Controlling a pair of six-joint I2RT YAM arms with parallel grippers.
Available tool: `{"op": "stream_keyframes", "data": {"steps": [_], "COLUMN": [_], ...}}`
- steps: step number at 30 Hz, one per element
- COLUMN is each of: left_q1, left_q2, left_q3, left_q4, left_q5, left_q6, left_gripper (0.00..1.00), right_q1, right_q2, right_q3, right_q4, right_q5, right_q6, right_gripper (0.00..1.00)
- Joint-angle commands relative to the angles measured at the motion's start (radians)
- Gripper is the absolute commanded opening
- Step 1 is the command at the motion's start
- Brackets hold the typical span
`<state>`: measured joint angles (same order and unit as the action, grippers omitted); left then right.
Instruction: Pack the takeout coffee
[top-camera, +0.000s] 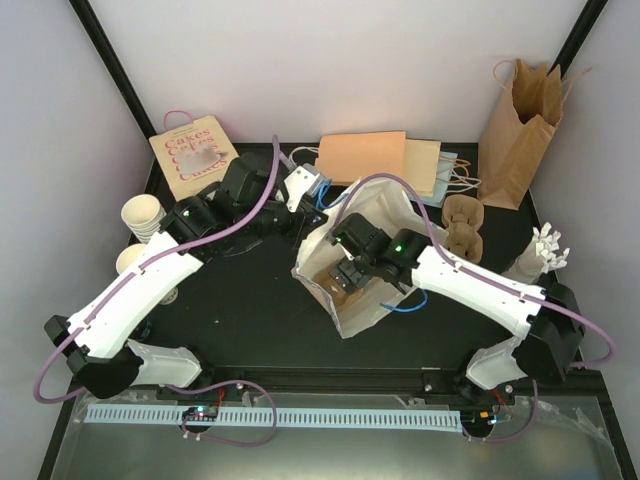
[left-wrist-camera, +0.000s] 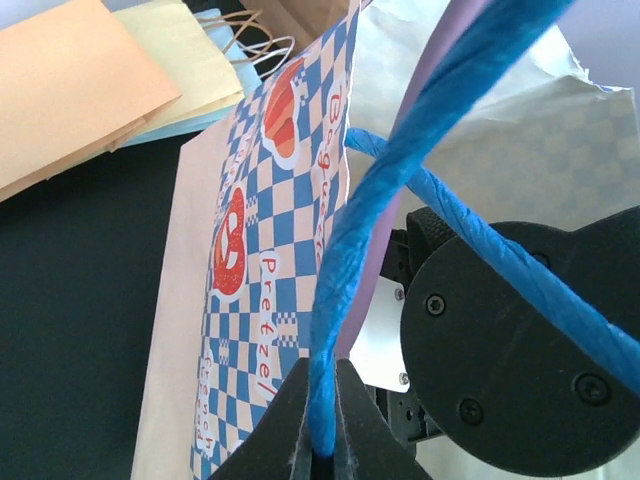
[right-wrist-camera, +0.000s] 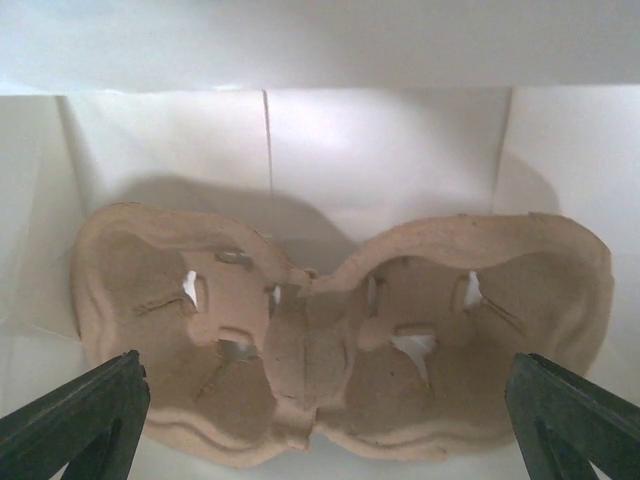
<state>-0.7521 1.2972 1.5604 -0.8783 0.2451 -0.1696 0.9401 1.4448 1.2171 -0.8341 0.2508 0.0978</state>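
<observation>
Your left gripper (left-wrist-camera: 322, 388) was pinched shut on the blue twisted handle (left-wrist-camera: 348, 230) of the pretzel-print paper bag (left-wrist-camera: 250, 300). Your right gripper (right-wrist-camera: 322, 362), jaws spread wide and holding nothing, hung inside that bag over a pulp cup carrier (right-wrist-camera: 430, 300) on its floor. By the tabletop's (top-camera: 250, 320) left edge, well outside the bag, stood stacked paper cups (top-camera: 143, 215).

- Left arm (top-camera: 140, 285), right arm (top-camera: 480, 285): white shells, black joints (green lights near the right gripper).
- Purple cables (top-camera: 273, 165) looped along both arms.
- Joint housing (left-wrist-camera: 510, 350): black disc, recessed screws.
- Fingers (right-wrist-camera: 75, 420): dark, wedge-shaped.
</observation>
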Motion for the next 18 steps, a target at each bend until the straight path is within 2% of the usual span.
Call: {"op": "stream_keyframes", "data": {"steps": [1, 18], "left_q1": [0.001, 0.002], "left_q2": [0.014, 0.014], "left_q3": [0.023, 0.032], "left_q4": [-0.052, -0.069], "left_q5": [-0.010, -0.024], "left_q6": [0.020, 0.033], "left_gripper": [0.01, 0.02], "right_q1": [0.001, 0.002], "right_q2": [-0.084, -0.275], "right_q3": [0.082, 0.088], "right_q4": [0.051, 0.154], "right_q5": [0.005, 0.064], "right_q6": [-0.009, 0.020], "right_gripper": [1.00, 1.00]}}
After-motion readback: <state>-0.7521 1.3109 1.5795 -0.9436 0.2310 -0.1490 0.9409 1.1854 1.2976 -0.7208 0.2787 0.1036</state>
